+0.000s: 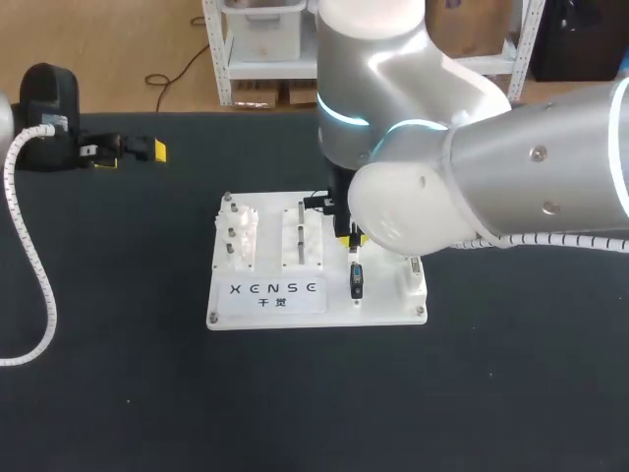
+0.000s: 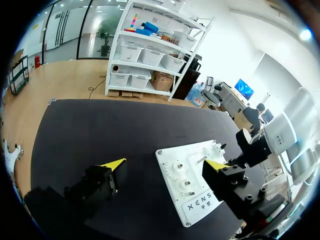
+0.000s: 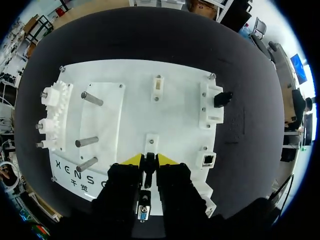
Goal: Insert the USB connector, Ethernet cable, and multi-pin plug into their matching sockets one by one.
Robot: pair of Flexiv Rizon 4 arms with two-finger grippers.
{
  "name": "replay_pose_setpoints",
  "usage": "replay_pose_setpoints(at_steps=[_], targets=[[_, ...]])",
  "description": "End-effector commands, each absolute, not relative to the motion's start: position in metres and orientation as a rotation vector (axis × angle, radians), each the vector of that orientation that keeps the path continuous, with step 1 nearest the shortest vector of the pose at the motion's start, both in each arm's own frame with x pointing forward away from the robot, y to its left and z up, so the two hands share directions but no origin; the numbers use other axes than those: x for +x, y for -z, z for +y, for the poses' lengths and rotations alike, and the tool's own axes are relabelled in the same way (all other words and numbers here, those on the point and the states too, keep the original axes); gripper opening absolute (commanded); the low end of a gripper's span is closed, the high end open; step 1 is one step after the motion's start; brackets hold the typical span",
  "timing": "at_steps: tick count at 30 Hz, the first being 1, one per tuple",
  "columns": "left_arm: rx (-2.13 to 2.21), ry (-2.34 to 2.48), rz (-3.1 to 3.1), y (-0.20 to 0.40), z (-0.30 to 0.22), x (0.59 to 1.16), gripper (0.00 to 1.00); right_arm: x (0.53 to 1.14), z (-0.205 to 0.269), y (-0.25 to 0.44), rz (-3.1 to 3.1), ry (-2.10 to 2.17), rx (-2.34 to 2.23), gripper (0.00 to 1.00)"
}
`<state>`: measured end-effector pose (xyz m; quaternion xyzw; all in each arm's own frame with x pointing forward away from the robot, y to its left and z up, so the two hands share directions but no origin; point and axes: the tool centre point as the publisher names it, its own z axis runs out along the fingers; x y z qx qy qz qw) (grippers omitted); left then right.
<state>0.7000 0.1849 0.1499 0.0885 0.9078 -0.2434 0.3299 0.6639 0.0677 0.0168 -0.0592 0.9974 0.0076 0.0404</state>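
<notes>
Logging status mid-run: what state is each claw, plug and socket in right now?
right claw: shut on the black plug, over the white board.
left claw: open, empty.
Ethernet socket: empty.

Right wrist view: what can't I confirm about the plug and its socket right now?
- Right wrist view: fingers of the right gripper cover the tip of the black plug; whether it touches the small socket ahead is hidden.
- Head view: the right arm covers that gripper and part of the white board.
- Left wrist view: the board's sockets are too small; a finger of the left gripper covers part of it.
</notes>
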Motion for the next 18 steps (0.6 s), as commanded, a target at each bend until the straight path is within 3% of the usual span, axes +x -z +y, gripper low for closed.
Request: replay_pose_setpoints(at_steps=[1, 18], targets=[[0.231, 0.637, 2.374, -0.150, 0.185, 0.700, 1.00, 0.661, 0.066, -0.021, 3.030, -0.041, -0.183, 0.00], [0.231, 0.637, 2.374, -0.150, 0.185, 0.700, 1.00, 0.670, 0.034, -0.049, 2.938, -0.050, -0.131, 0.00]])
